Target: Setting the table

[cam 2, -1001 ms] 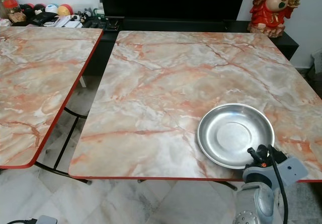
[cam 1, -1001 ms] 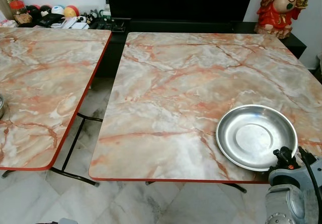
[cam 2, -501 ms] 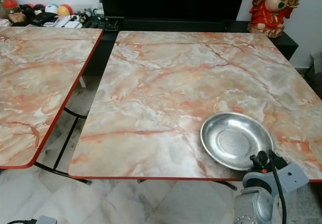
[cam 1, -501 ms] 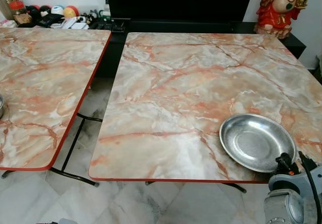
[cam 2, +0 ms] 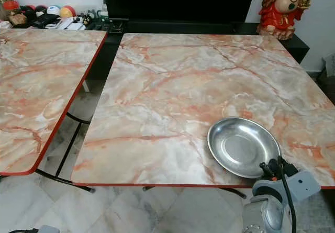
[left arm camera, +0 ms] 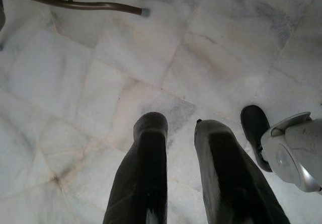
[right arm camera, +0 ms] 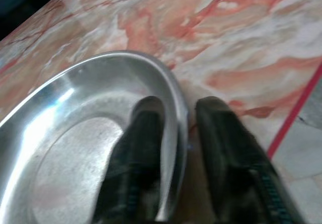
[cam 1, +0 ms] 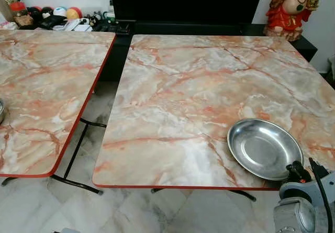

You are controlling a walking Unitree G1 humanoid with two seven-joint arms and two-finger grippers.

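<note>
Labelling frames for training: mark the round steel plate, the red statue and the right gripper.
Round steel plate [cam 1: 264,148], left eye view, inner base.
Red statue [cam 1: 285,8], left eye view, belly.
Right gripper [right arm camera: 178,114], right wrist view, between fingertips.

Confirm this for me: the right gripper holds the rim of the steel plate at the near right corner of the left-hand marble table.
Wrong table. The steel plate lies on the right-hand marble table, near its near right corner, as the left eye view shows. Nor is the rim held: in the right wrist view the right gripper has one finger inside the rim and one outside.
</note>
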